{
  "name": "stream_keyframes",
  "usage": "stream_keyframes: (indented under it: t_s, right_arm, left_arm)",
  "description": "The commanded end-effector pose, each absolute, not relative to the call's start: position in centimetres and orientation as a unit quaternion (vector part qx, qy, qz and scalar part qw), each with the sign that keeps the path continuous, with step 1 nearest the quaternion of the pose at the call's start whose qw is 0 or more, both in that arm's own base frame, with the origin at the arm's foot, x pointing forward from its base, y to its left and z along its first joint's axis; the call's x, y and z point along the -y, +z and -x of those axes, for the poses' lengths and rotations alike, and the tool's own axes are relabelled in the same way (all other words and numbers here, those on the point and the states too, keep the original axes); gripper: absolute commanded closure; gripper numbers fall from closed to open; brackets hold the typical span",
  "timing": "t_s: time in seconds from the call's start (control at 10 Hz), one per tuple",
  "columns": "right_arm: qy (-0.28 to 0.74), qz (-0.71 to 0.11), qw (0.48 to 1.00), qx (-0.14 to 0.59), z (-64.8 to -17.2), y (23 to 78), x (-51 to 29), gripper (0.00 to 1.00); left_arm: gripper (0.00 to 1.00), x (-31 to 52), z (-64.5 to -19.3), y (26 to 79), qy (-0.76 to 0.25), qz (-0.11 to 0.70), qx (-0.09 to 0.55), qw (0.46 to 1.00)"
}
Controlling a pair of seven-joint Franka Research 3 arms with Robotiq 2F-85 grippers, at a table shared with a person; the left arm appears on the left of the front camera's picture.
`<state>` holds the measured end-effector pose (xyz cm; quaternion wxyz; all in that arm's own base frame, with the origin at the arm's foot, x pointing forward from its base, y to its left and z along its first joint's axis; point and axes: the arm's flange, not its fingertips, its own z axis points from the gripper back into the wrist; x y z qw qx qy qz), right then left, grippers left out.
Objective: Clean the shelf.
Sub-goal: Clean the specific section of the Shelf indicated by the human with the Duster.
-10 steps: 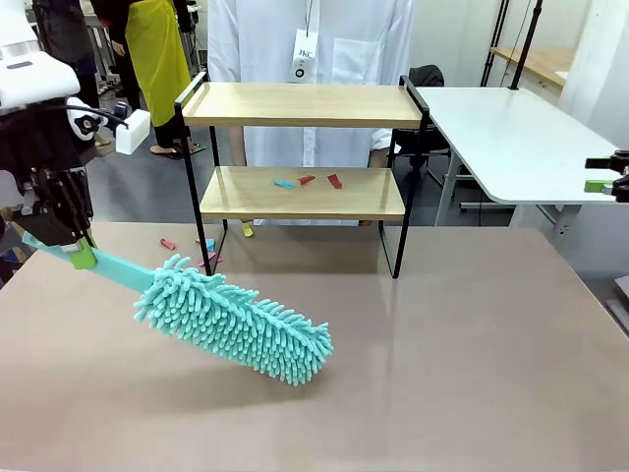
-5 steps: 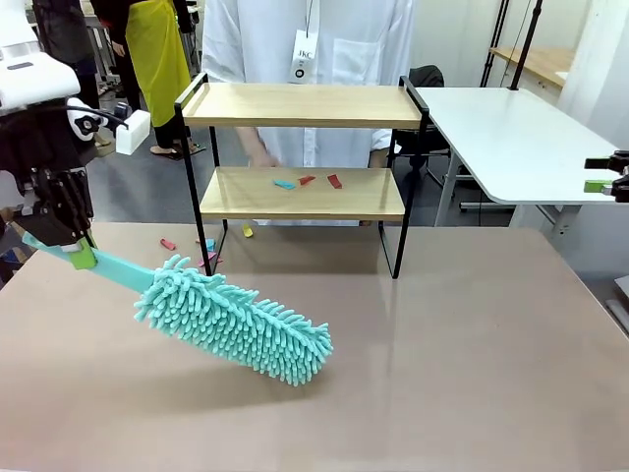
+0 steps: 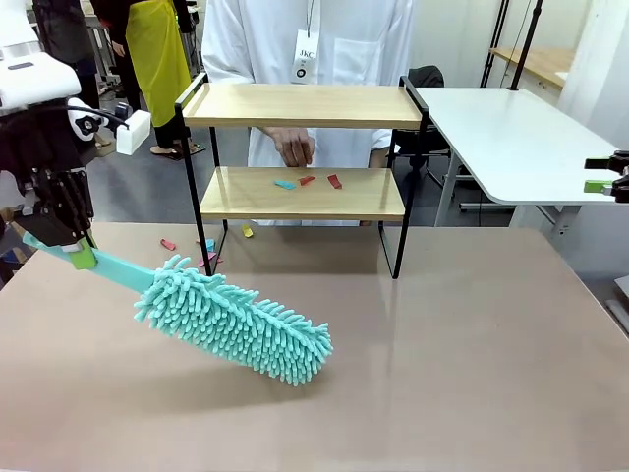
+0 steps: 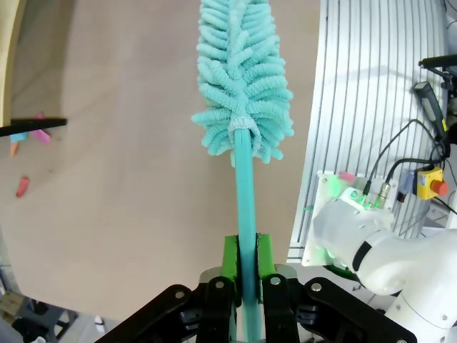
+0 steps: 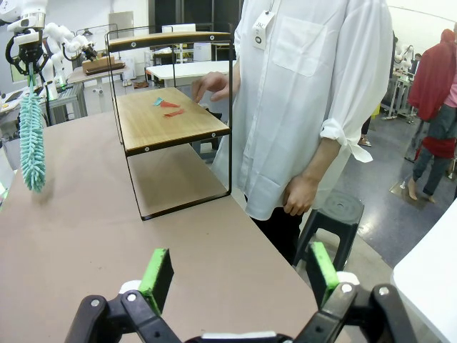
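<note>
We are looking at one shelf (image 3: 300, 104) standing on the far part of the brown table (image 3: 472, 344), its two wood boards sitting one above the other in the black frame. Three bits are lying close together on the shelf's lower board: one blue scrap (image 3: 284, 184) and two red scraps (image 3: 335, 181). More loose scraps (image 3: 168, 244) are lying on the table by the shelf's left legs. We are counting four, though they are small and hard to tell apart. One hand (image 3: 293, 147) of the person is hanging behind the shelf, between its two boards. In front of the shelf and off to its left, the left gripper (image 3: 79, 252) is clamping the handle of one teal duster (image 3: 236, 329), its jaws pressing tight on it. The fluffy head is angling down toward the table in front of the shelf. The right gripper (image 5: 239, 275) is hanging beyond the shelf's right end, its jaws standing wide apart and gripping nothing.
</note>
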<state>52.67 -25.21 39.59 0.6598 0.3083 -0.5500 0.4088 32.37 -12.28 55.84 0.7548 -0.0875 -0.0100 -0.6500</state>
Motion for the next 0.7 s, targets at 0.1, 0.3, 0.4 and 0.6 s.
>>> stream_keyframes:
  t_s: [0.1, 0.3, 0.4, 0.6]
  right_arm:
    - [0.406, -0.303, 0.670, 0.542, -52.74, 40.24, 24.82, 0.00]
    - [0.406, -0.303, 0.670, 0.542, -52.74, 40.24, 24.82, 0.00]
    - [0.406, -0.303, 0.670, 0.542, -52.74, 40.24, 24.82, 0.00]
    - [0.406, -0.303, 0.670, 0.542, -52.74, 40.24, 24.82, 0.00]
  left_arm:
    - [0.87, 12.05, -32.35, 56.18, -0.650, 0.085, 0.007, 0.755]
    - [0.87, 12.05, -32.35, 56.18, -0.650, 0.085, 0.007, 0.755]
    - [0.87, 12.05, -32.35, 56.18, -0.650, 0.085, 0.007, 0.755]
    - [0.87, 12.05, -32.35, 56.18, -0.650, 0.085, 0.007, 0.755]
